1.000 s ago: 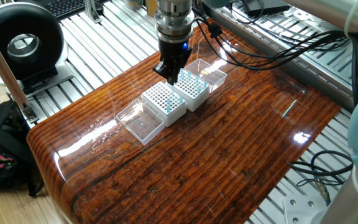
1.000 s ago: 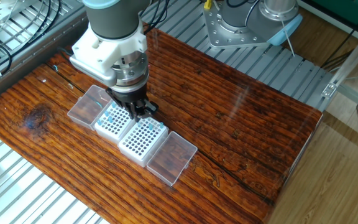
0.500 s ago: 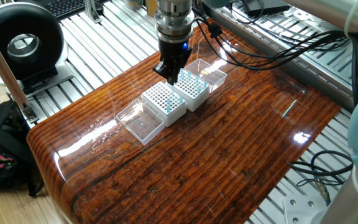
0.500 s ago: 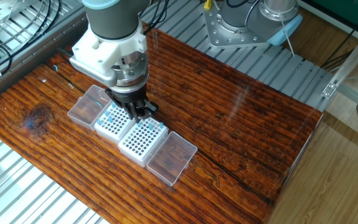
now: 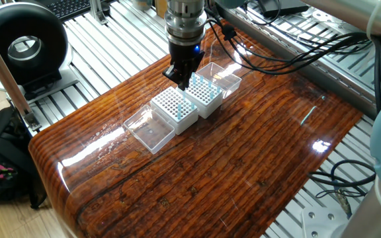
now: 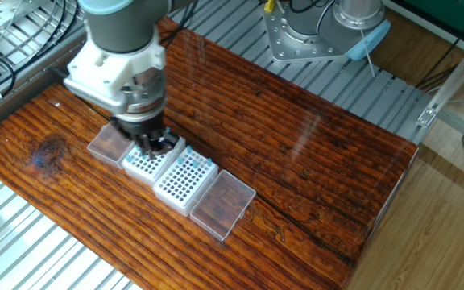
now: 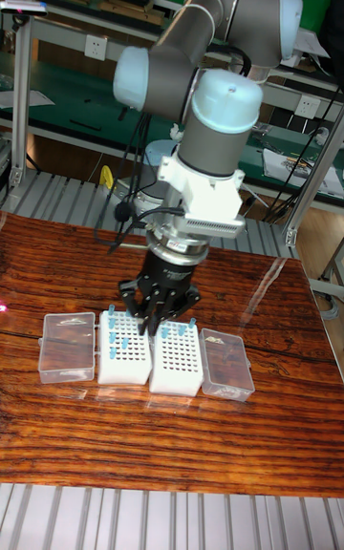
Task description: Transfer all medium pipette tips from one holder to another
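Observation:
Two white grid holders sit side by side on the wooden table, the left holder (image 6: 145, 163) (image 7: 124, 355) and the right holder (image 6: 184, 183) (image 7: 178, 361). Light-blue medium pipette tips (image 7: 117, 342) stand in several holes of the left holder, and a few more tips (image 6: 196, 163) line the far edge of the right one. My gripper (image 6: 147, 146) (image 7: 151, 321) (image 5: 182, 82) hangs low over the left holder near the seam between the two. Its fingers come together to a point. No tip shows between them.
Clear hinged lids lie open at the outer ends of the holders (image 6: 222, 205) (image 7: 68, 348) (image 7: 226, 365). The wooden table (image 6: 296, 161) is flanked by slatted aluminium. Cables (image 5: 276, 53) trail at the back, and a black round device (image 5: 22, 46) stands off the table.
In the other fixed view the arm and gripper have shifted left, from over the seam between the holders to over the left holder. The holders and lids have not moved.

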Tool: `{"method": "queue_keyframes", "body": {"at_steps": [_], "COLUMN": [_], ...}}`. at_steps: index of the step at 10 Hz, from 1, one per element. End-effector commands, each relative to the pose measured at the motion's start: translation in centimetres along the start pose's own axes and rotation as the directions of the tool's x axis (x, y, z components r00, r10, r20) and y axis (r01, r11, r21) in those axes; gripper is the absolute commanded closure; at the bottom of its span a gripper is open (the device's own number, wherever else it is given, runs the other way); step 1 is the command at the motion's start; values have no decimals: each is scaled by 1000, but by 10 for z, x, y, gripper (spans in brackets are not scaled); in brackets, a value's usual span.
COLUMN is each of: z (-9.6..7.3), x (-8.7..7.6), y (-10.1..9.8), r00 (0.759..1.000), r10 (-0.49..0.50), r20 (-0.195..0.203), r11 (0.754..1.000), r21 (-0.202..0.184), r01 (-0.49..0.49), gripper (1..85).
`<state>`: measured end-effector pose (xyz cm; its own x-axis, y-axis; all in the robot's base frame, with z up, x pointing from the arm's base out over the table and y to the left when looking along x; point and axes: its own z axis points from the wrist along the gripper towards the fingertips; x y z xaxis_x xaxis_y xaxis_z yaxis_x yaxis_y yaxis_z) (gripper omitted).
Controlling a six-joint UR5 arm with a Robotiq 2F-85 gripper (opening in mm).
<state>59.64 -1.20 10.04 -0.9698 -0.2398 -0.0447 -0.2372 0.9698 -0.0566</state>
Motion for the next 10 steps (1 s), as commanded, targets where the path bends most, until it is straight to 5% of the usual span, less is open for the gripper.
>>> {"method": "queue_keyframes", "body": {"at_steps": [1,5,10], "z": [8,18,20], "x": [-12,-14,-4], "y": [-30,-30,-19], "r00": [998,998,1000], "r10": [-55,-47,-25], "r20": [20,32,16], "r11": [998,999,999], "r21": [30,27,-29], "r01": [54,46,25], "gripper": [633,633,627]}}
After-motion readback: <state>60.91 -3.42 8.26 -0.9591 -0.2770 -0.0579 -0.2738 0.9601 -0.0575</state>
